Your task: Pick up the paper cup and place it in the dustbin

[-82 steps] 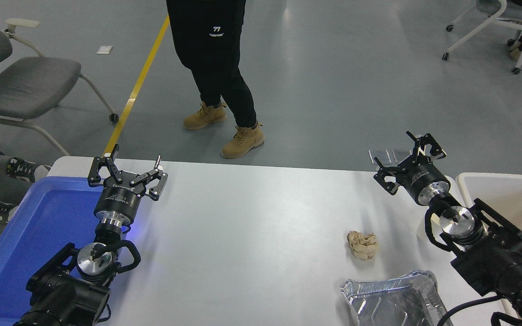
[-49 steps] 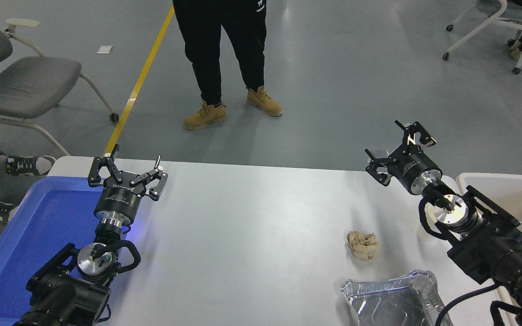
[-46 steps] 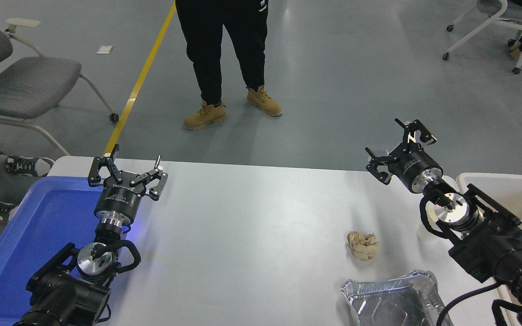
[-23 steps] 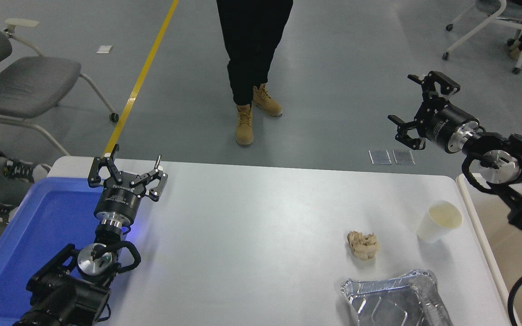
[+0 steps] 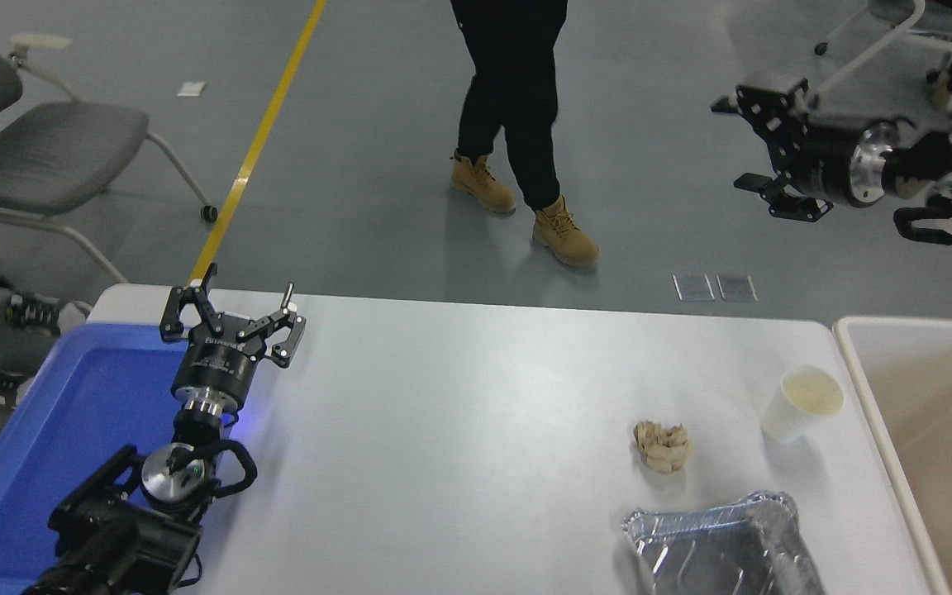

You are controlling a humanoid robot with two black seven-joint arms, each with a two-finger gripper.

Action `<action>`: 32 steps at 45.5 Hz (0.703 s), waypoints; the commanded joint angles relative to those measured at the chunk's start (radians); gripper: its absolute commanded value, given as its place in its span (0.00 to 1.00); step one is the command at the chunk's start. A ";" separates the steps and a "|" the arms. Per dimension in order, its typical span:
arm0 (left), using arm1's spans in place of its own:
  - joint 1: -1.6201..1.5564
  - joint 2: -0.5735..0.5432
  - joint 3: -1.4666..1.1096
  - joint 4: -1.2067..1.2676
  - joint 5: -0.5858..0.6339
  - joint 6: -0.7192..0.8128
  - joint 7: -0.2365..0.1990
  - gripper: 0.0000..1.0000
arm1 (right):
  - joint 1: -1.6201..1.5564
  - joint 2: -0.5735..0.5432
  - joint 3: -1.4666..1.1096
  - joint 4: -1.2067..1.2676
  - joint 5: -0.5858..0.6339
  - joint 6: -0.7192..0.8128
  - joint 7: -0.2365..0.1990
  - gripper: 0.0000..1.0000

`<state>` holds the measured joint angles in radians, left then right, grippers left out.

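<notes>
Head view, right gripper (image 5: 753, 149) raised, jaws spread

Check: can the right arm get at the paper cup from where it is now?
Probably yes. The right gripper is open, raised well beyond the table's far edge. The paper cup stands upright and alone; the crumpled paper ball and dustbin leave room.

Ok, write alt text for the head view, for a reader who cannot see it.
A white paper cup stands upright near the right edge of a white table, beside a beige dustbin. The right gripper hangs open high above the floor beyond the table; the left gripper is parked open over a blue tray.
</notes>
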<state>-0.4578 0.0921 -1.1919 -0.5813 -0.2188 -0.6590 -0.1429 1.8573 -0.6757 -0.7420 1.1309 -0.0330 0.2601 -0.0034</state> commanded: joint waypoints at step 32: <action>0.001 0.000 0.000 0.000 -0.001 0.001 0.000 0.99 | 0.731 0.139 -0.513 0.494 -0.283 0.525 0.010 1.00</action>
<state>-0.4574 0.0920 -1.1919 -0.5814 -0.2194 -0.6586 -0.1426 2.5217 -0.5097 -1.2345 1.5891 -0.2450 0.6169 0.0061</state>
